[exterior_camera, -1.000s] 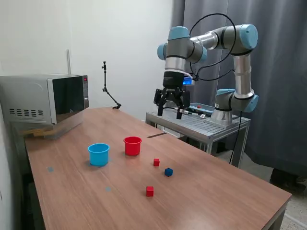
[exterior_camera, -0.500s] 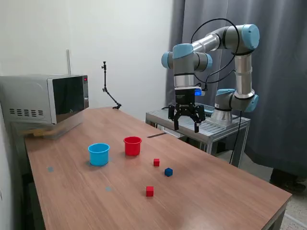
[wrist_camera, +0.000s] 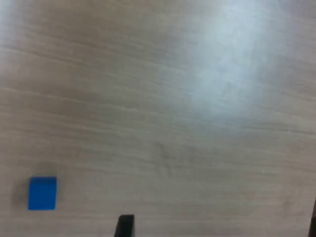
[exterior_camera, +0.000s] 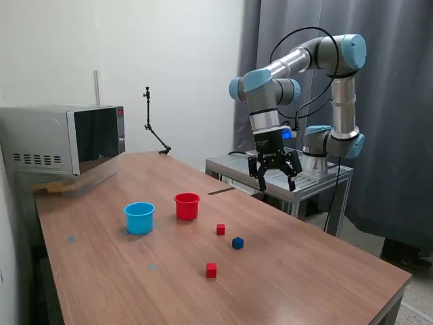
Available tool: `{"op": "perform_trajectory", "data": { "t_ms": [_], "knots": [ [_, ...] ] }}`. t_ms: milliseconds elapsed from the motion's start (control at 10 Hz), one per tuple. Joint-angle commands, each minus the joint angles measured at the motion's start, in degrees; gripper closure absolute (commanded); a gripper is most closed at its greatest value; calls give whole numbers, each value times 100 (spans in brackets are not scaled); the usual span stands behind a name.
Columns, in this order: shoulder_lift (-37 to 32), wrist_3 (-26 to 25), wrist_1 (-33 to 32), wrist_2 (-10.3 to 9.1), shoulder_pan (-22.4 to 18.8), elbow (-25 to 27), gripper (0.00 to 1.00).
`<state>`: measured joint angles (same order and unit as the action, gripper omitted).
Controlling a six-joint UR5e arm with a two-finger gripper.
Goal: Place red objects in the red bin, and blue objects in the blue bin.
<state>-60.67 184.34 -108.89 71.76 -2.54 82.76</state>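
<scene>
Two red cubes lie on the wooden table (exterior_camera: 318, 271), one (exterior_camera: 220, 229) near the cups and one (exterior_camera: 212, 270) closer to the front. Between them, slightly toward the exterior view's right, sits a dark blue cube (exterior_camera: 237, 243). The wrist view also catches a blue cube (wrist_camera: 42, 193) on the wood. The red cup (exterior_camera: 187, 206) and the light blue cup (exterior_camera: 139, 218) stand upright side by side, toward the exterior view's left of the cubes. My gripper (exterior_camera: 276, 184) hangs open and empty well above the table's far edge, behind the cubes. Two fingertips show in the wrist view.
A microwave (exterior_camera: 64, 142) stands at the table's back corner on the exterior view's left. Behind the table is a metal cart (exterior_camera: 284, 177) bearing the arm's base. A thin black stand (exterior_camera: 154, 132) rises at the table's far end. Dark curtains hang behind.
The gripper has swung toward the exterior view's right and dropped lower, staying open. Cubes and cups have not moved.
</scene>
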Motion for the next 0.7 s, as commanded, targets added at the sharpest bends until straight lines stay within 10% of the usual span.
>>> {"op": "perform_trajectory", "data": {
  "t_ms": [0, 600],
  "knots": [
    [99, -3, 175, -48, 69, -22, 0],
    [530, 593, -53, 215, 201, -40, 0]
  ]
}}
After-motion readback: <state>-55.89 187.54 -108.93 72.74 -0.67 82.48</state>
